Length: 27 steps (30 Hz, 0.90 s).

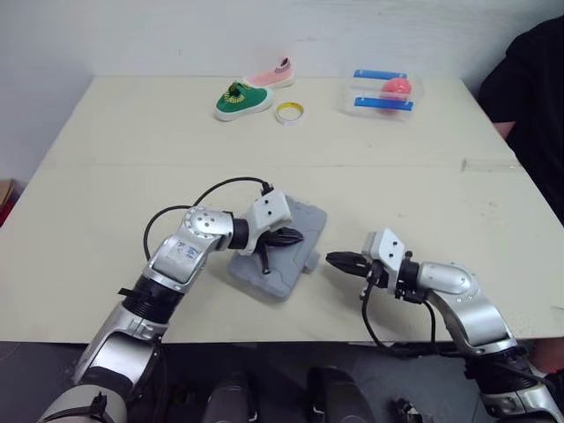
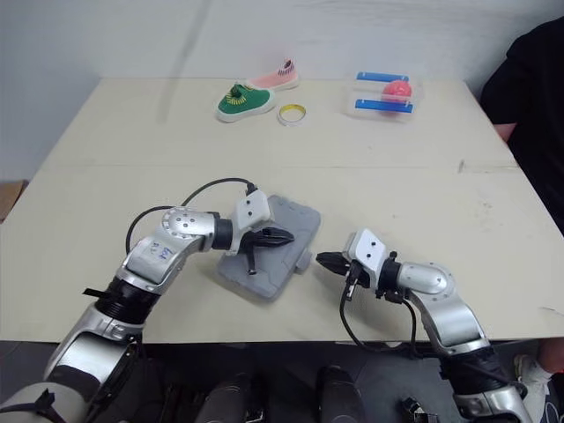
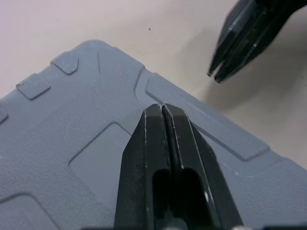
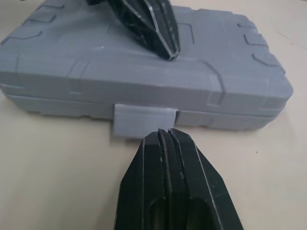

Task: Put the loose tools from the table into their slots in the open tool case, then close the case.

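Tool case (image 1: 304, 220): lid down, flat on the table (image 1: 106, 194) at lower centre of the frame, long axis slanting from lower left to upper right. Latch tab (image 4: 144, 120) on the long side turned toward lower right, sticking out below the seam. Left claw (image 1: 296, 236) over the lid near that latch-side edge, fingers pressed together and holding nothing; touching the grey plastic or just above it, hard to say which. Right claw (image 1: 334, 259) just beside the case at lower right, fingers together, empty, aimed straight at the latch tab, with a small gap between. Nearer to the latch: right claw, in line with it. Likely step in hand: pressing the latch home while the lid is held down. Farther out, along the top of the frame: green shoe (image 1: 241, 100), pink shoe (image 1: 273, 76), tape roll (image 1: 289, 112), clear box (image 1: 352, 92) with a pink ball (image 1: 397, 87).
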Available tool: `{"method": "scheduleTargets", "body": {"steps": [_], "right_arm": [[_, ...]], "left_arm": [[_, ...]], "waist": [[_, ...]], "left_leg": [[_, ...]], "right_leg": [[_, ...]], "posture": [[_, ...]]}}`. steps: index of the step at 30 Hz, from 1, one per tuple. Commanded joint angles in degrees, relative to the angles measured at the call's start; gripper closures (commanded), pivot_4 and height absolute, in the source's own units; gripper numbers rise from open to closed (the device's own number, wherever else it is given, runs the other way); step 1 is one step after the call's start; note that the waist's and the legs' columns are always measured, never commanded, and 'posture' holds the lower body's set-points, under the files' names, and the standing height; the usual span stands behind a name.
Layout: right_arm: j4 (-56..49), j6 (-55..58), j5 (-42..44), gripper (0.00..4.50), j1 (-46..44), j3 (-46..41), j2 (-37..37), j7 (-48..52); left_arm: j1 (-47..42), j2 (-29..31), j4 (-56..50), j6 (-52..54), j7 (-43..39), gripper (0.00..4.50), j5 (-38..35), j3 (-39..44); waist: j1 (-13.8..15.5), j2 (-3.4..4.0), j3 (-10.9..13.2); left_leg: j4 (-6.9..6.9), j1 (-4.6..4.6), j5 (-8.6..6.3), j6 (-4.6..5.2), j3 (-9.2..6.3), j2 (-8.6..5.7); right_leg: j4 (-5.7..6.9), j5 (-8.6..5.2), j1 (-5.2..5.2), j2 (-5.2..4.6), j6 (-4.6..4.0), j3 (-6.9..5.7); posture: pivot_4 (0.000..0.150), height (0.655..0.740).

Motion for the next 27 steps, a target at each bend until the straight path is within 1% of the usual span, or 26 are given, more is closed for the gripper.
{"method": "scheduleTargets", "body": {"steps": [1, 4, 8, 11, 16, 19, 24, 27], "right_arm": [[0.24, -1.02, -0.84, 4.45, -1.08, 1.70, 0.83, 0.64], [1.96, -1.97, -2.10, 4.45, -1.95, 3.06, 1.71, 0.64], [4.69, -7.66, -5.85, 4.45, -2.87, 5.27, 1.62, 1.26], [4.24, -5.04, -2.57, 4.45, -3.47, 3.82, 4.55, 0.13], [8.37, -6.90, -4.36, 4.45, -5.68, 4.67, 6.47, -0.07], [10.06, -6.00, -6.34, 4.45, -7.05, 6.32, 6.48, 0.37], [9.20, -2.61, -5.97, 4.45, -7.78, 7.49, 6.86, 1.94], [9.35, -2.54, -6.16, 4.45, -8.96, 7.97, 8.38, 1.82]], "left_arm": [[3.73, 0.42, 0.74, 4.01, 0.08, 4.50, 0.69, -1.25], [5.35, 0.97, -0.48, 4.79, 0.43, 4.50, 0.57, -0.16], [6.49, 2.06, -1.34, 5.11, 0.06, 4.50, 0.85, 0.26], [6.79, 2.36, -1.39, 5.41, 0.57, 4.50, 0.90, 0.94], [7.63, 2.93, -1.13, 5.61, 0.84, 4.50, 1.25, 1.06], [8.18, 2.86, -0.78, 5.34, 1.21, 4.50, 1.59, 0.73], [8.79, 2.72, -0.54, 5.17, 1.59, 4.50, 1.68, 0.60], [9.48, 3.34, -0.33, 5.23, 1.28, 4.50, 1.76, 0.48]], "waist": [[0.00, 0.00, 0.00], [0.00, -0.01, 0.00], [-0.13, -0.01, -0.01], [-0.18, -0.01, -0.01], [-0.37, -0.06, -0.04], [-0.44, -0.06, -0.05], [-0.38, -0.06, -0.08], [-0.46, -0.06, -0.17]], "left_leg": [[0.01, 0.00, 0.00, 0.00, -0.01, 0.00], [0.01, 0.00, 0.00, 0.00, -0.01, 0.00], [0.02, 0.01, -0.01, -0.01, -0.01, 0.01], [0.01, 0.03, -0.01, -0.05, 0.00, 0.06], [0.02, 0.10, 0.03, -0.13, 0.02, 0.15], [0.02, 0.15, 0.06, -0.19, 0.02, 0.19], [0.00, 0.17, 0.07, -0.27, -0.03, 0.25], [0.00, 0.20, 0.07, -0.28, -0.02, 0.26]], "right_leg": [[0.00, 0.00, 0.01, -0.01, 0.00, 0.04], [0.00, 0.00, 0.01, -0.02, 0.00, 0.07], [0.01, 0.00, 0.02, -0.01, 0.00, 0.07], [0.01, 0.00, 0.02, 0.01, -0.01, 0.07], [0.09, -0.01, 0.02, 0.08, -0.02, 0.07], [0.19, -0.03, 0.02, 0.09, -0.06, 0.11], [0.25, -0.10, 0.02, 0.10, -0.18, 0.23], [0.26, -0.10, 0.03, 0.11, -0.18, 0.24]], "posture": [[0.150, 0.7400], [0.150, 0.7400], [0.150, 0.7400], [0.150, 0.7400], [0.150, 0.7400], [0.150, 0.7400], [0.150, 0.7400], [0.150, 0.7400]]}}
